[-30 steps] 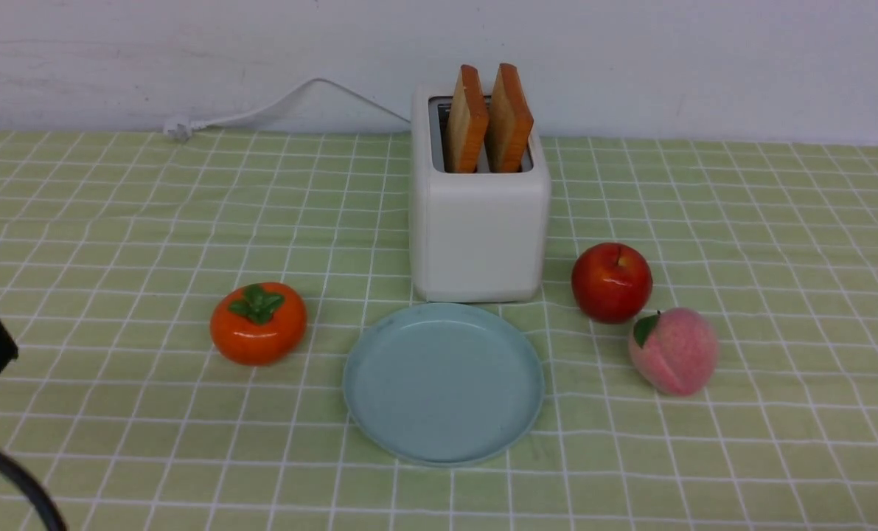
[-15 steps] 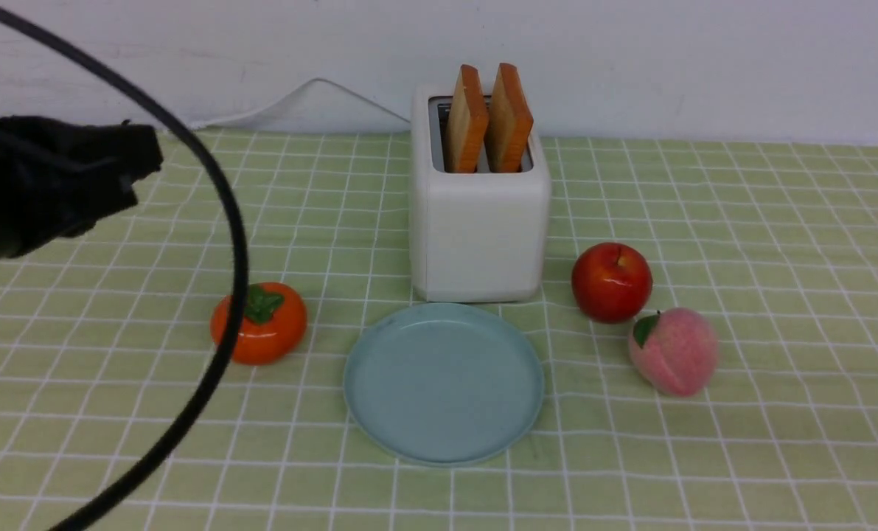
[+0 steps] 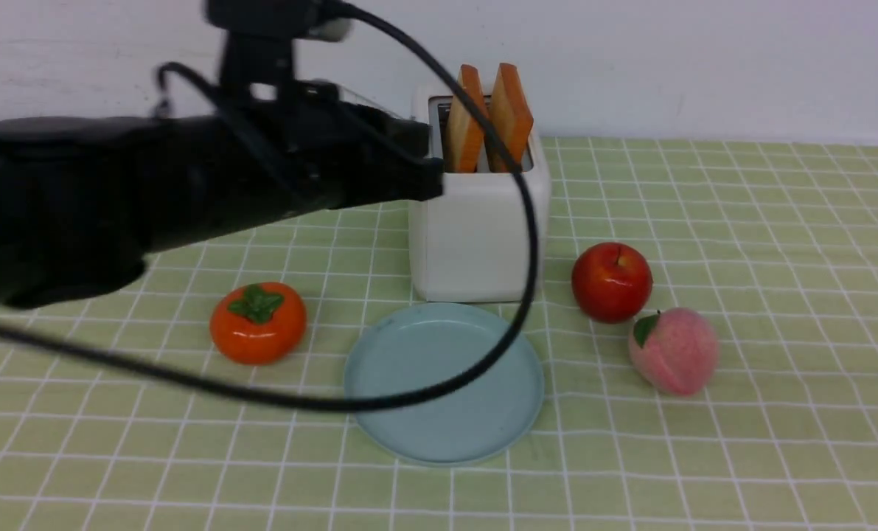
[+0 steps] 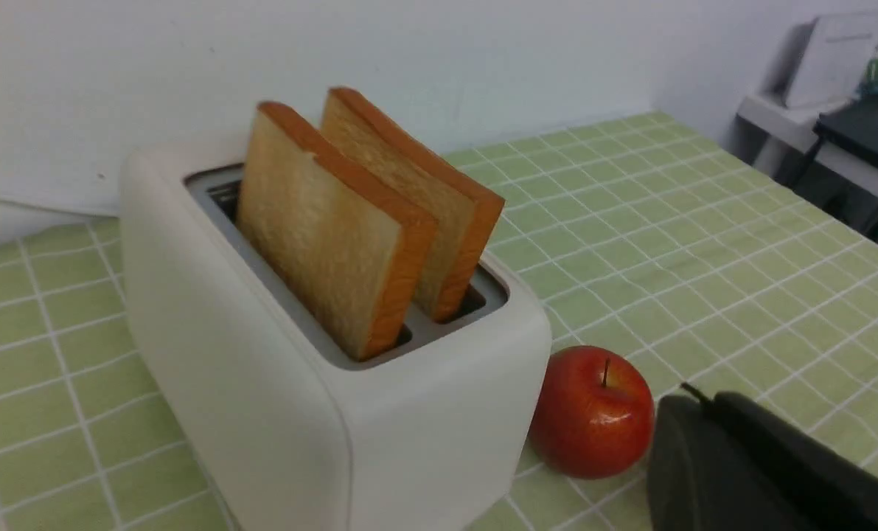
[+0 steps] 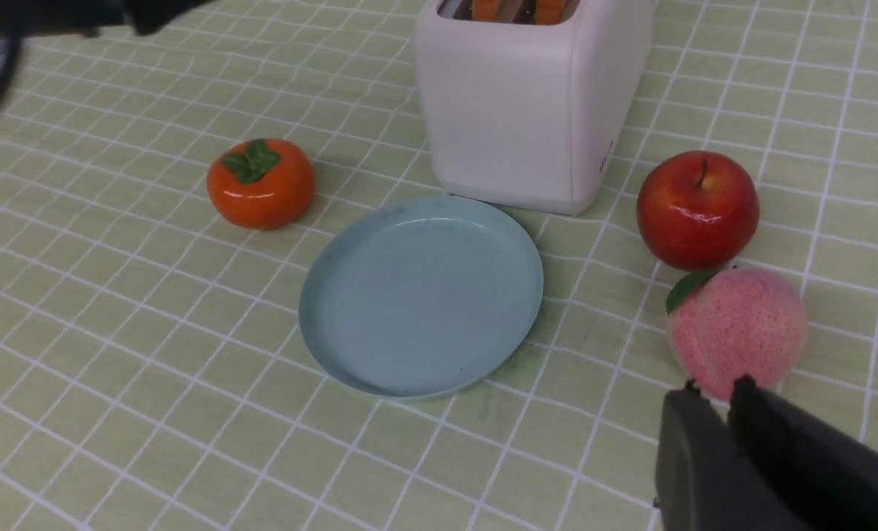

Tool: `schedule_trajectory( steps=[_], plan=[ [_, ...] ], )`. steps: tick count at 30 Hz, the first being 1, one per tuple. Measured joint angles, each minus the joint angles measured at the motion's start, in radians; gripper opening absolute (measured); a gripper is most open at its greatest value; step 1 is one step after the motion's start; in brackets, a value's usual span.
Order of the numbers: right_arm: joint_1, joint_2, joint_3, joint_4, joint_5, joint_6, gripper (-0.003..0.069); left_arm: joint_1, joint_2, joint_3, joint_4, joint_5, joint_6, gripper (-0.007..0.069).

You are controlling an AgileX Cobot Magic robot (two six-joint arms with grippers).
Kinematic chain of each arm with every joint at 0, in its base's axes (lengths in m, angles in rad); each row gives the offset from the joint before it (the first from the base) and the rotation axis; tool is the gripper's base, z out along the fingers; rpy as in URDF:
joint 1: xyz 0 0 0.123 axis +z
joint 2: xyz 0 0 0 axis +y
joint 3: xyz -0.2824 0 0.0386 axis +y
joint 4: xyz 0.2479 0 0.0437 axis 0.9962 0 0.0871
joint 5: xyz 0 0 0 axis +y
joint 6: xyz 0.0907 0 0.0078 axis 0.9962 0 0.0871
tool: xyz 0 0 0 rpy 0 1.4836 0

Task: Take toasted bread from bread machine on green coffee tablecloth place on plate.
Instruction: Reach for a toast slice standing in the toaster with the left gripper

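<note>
Hovering near the white boxy two-slot toaster [image 3: 468, 243] with our left fingers [image 4: 678, 442] pressed together, we risk shoving it or knocking the two golden-brown toast slices [image 3: 514, 99] standing in its slots, unless the fingers spread before reaching them.

The toaster [image 3: 475, 236] is smooth white plastic, a little shiny, with grey metal around its slots. The two slices of toast [image 4: 321, 228] look dry and rough, with tiny holes on their faces. The cloth [image 3: 741, 206] is soft and dull, with small wrinkles. The plate [image 3: 424, 354] is smooth, not shiny. The apple [image 3: 612, 282] and the orange fruit [image 3: 259, 323] are very shiny. The peach [image 3: 673, 352] looks fuzzy. The right fingers [image 5: 778, 450] are dull black.
</note>
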Motion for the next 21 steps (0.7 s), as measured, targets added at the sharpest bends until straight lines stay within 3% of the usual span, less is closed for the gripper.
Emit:
schedule_trajectory(
  steps=[7,12,16,21],
  plan=[
    [0.000,-0.142,0.082,0.011,-0.045,-0.025,0.0074,0.000,0.189,-0.182,-0.003,-0.054,0.013,0.0101],
    [0.000,-0.206,0.137,0.014,-0.111,-0.049,0.0074,0.000,0.305,-0.309,-0.005,-0.037,0.014,0.0230],
    [0.000,-0.226,0.161,0.017,-0.191,-0.081,0.0074,0.000,0.404,-0.400,-0.005,-0.048,0.046,0.0395],
    [0.041,-0.258,0.185,0.042,-0.226,-0.141,0.0049,0.000,0.483,-0.481,-0.005,-0.086,0.060,0.0477]
  ],
)
